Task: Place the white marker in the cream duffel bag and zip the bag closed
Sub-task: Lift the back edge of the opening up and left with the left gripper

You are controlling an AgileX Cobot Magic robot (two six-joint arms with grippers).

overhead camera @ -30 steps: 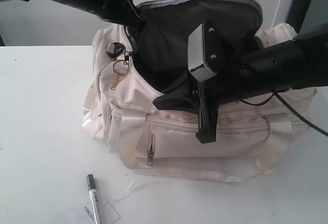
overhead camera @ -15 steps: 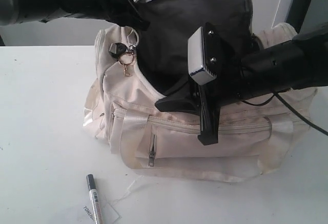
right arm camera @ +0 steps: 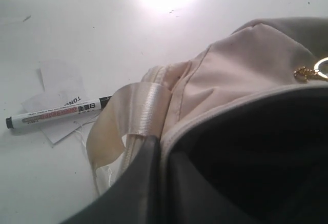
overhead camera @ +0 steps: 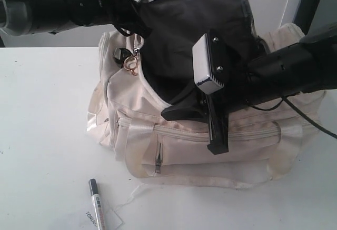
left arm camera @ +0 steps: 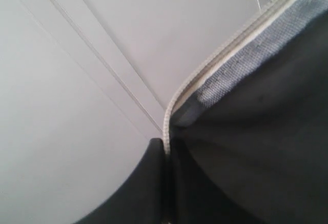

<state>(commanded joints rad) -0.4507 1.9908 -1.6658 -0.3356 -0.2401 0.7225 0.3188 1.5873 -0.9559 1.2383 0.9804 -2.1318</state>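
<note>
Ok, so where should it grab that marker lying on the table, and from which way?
Grab the white marker at the middle of its barrel, coming straight down. It lies flat on the table, partly on a paper tag, apart from the cream duffel bag, so jaws can close across its thin width.

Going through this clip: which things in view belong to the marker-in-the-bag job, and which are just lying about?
Part of the job:
- white marker, lying on the table in front of the bag
- cream duffel bag, top flap held up, dark lining showing
- gold ring zipper pull on the bag

Just lying about:
- white paper tag, partly under the marker
</note>
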